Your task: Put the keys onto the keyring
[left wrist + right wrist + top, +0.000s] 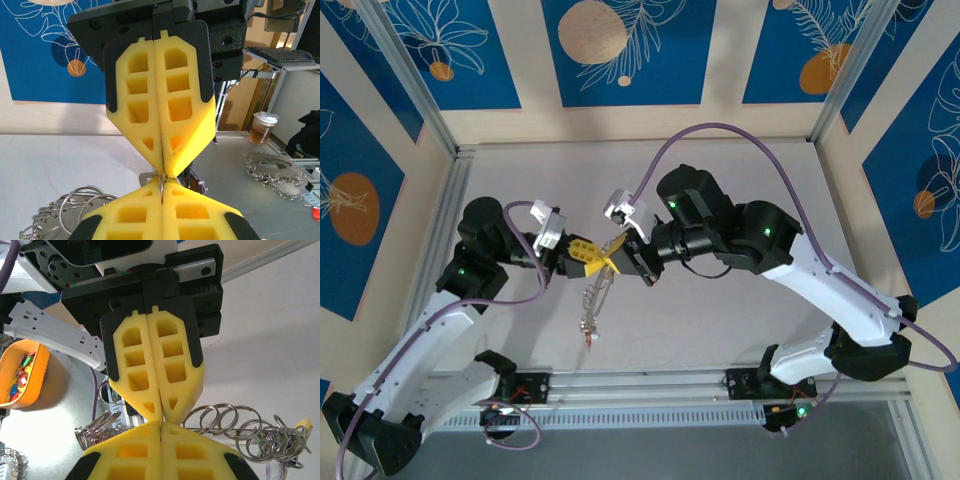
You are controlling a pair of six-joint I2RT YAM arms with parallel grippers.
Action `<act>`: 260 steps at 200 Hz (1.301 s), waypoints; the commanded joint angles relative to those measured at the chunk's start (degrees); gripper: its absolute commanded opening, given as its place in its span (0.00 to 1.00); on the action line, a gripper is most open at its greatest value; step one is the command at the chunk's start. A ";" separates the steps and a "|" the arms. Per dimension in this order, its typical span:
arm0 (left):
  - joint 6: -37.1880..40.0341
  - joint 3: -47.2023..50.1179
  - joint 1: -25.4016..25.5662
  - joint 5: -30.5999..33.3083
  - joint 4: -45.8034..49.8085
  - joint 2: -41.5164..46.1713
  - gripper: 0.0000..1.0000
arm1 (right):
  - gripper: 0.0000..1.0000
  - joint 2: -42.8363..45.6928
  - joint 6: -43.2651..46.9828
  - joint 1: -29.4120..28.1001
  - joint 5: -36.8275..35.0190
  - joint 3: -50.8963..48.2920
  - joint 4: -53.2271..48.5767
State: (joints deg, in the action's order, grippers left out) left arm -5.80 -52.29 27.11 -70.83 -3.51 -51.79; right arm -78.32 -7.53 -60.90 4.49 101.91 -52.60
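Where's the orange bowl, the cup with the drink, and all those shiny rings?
orange bowl (41,382), right wrist view, on its outer wall.
cup (261,134), left wrist view, on its brown middle.
shiny rings (278,441), right wrist view, on the thick bunch.

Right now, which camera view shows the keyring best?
Top external: the keyring hangs there at full length. The left wrist view gives a short piece of wire pinched in the left gripper. In the right wrist view, the right gripper hides the grip.
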 commanded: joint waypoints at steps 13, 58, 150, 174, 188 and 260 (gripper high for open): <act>2.03 -2.46 0.75 -0.99 0.61 0.52 0.00 | 0.00 -2.31 3.14 -1.37 -1.92 2.82 6.22; -0.01 -2.00 0.75 -0.63 -1.59 -0.32 0.00 | 0.00 -2.27 7.79 -5.43 -7.51 2.78 5.12; -1.46 -1.93 0.63 0.25 -2.91 -0.77 0.00 | 0.00 0.55 13.54 -10.12 -17.63 -2.27 4.14; -2.13 -1.77 0.60 0.34 -3.86 -1.10 0.00 | 0.00 2.10 14.76 -10.56 -18.18 -4.48 4.43; -2.21 -1.67 0.59 0.34 -4.20 -1.21 0.00 | 0.00 2.63 15.33 -10.74 -18.27 -5.38 4.47; -2.68 -1.62 0.48 0.17 -5.02 -1.56 0.00 | 0.00 6.45 17.37 -10.50 -16.89 -10.65 7.88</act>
State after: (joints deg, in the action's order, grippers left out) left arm -7.44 -52.36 27.40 -71.33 -2.94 -53.54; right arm -73.21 8.21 -70.54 -15.68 93.78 -45.45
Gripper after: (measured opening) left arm 0.048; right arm 0.054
